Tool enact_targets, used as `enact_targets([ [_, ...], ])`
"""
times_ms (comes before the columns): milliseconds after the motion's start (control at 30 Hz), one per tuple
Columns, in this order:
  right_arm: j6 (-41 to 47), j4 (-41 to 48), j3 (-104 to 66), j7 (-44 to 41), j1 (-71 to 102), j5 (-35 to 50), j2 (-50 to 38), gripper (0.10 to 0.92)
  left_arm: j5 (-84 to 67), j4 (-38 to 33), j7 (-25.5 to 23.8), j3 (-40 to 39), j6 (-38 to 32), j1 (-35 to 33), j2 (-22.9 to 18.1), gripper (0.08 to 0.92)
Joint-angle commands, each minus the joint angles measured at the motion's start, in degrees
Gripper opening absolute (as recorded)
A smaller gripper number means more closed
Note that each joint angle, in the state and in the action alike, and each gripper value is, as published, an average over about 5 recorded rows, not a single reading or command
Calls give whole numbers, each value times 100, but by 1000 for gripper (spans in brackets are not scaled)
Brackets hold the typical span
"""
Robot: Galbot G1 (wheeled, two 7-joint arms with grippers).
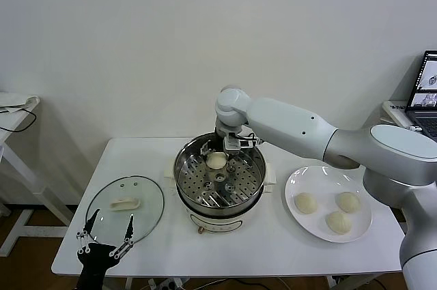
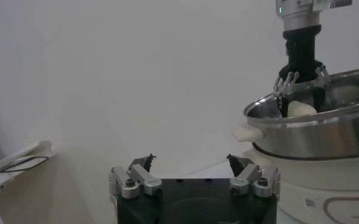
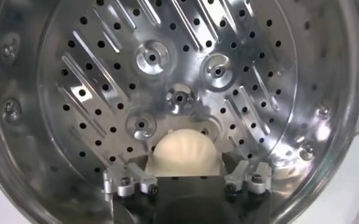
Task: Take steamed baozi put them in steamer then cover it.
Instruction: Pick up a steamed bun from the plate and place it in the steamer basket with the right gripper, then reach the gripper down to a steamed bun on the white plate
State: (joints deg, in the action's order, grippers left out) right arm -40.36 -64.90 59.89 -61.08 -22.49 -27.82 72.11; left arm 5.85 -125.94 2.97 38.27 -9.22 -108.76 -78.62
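The steamer (image 1: 183, 170) stands mid-table, a shiny steel pot with a perforated tray (image 3: 106, 79) on a white base. My right gripper (image 1: 227, 148) reaches down inside it, open, its fingers to either side of one baozi (image 3: 185, 152) that rests on the tray at the far side (image 1: 216, 160). Three more baozi (image 1: 305, 203) lie on the white plate (image 1: 295, 179) to the right. The cover (image 1: 145, 198), a glass lid with a cream handle, lies flat on the table at front left. My left gripper (image 1: 113, 218) hovers open over the lid's near edge, holding nothing.
In the left wrist view the steamer (image 2: 313, 131) and right gripper (image 2: 301, 82) show beyond my open left gripper (image 2: 190, 159). A laptop (image 1: 427, 92) sits at the far right and a side table (image 1: 13, 109) at the far left. A white wall is behind.
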Motion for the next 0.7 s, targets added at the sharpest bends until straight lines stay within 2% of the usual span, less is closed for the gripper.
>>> enact_targets([
  [33, 385, -376, -150, -675, -363, 840, -487, 823, -9, -4, 3, 11, 8, 14, 7, 823],
  [167, 1310, -575, -88, -1378, -983, 2178, -1172, 823, -11, 17, 2, -15, 11, 37, 23, 823],
  [300, 3102, -284, 525, -1570, -1615, 4079, -1956, 823, -9, 23, 2, -56, 1, 56, 34, 823],
  [367, 3763, -134, 822, -1589, -1721, 4687, -2303, 823, -7, 22, 2, -76, -12, 60, 36, 823],
  [500, 4370, -87, 1363, -1509, -1532, 5138, -2951, 823, 1, 33, 2, -115, -35, 69, 41, 823],
  [700, 4632, -358, 1898, -1024, -642, 5086, -3509, 823, 9, 17, 8, -128, -41, 67, 28, 823],
])
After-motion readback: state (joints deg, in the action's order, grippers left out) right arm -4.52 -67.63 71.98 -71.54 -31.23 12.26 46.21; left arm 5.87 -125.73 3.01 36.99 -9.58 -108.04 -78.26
